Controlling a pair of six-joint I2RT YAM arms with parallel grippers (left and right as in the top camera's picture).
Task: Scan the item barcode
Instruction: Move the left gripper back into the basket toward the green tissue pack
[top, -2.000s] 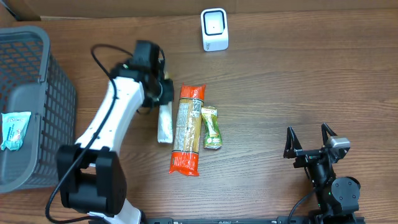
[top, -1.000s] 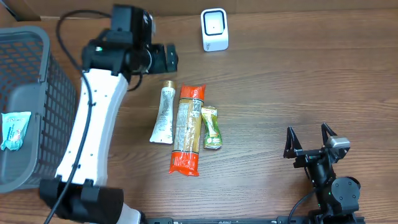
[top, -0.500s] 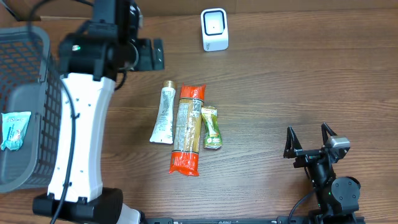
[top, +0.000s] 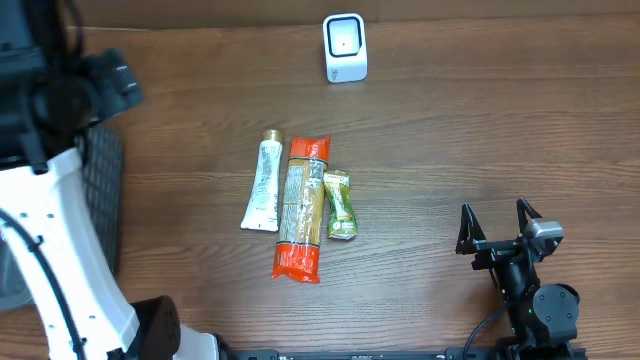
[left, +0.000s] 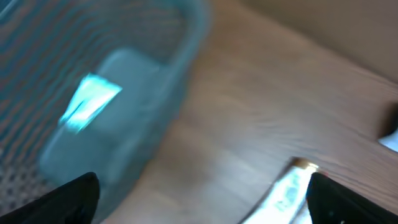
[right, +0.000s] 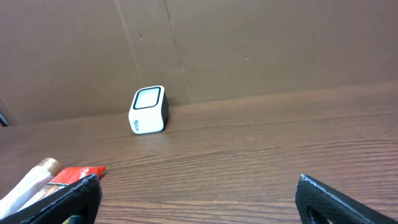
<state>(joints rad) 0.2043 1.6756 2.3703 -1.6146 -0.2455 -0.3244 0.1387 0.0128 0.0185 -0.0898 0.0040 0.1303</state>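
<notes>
The left gripper (left: 205, 202), jaws spread wide and holding nothing, hangs raised at the far left beside the grey mesh plastic basket (left: 155, 93); the right gripper (top: 494, 220), equally wide and empty, rests at the near right. Three candidate items lie side by side mid-table, long axes running roughly near to far: white tube with gold cap (top: 262, 187) closest to the left gripper, long clear packet with orange ends (top: 300, 205), and small green sachet (top: 341, 206) closest to the right gripper. The small white box-shaped scanner (top: 345, 47) stands at the far edge beyond the row, with bare wooden table (top: 480, 120) between them and to the right, so a lift-and-carry path there looks unobstructed.
</notes>
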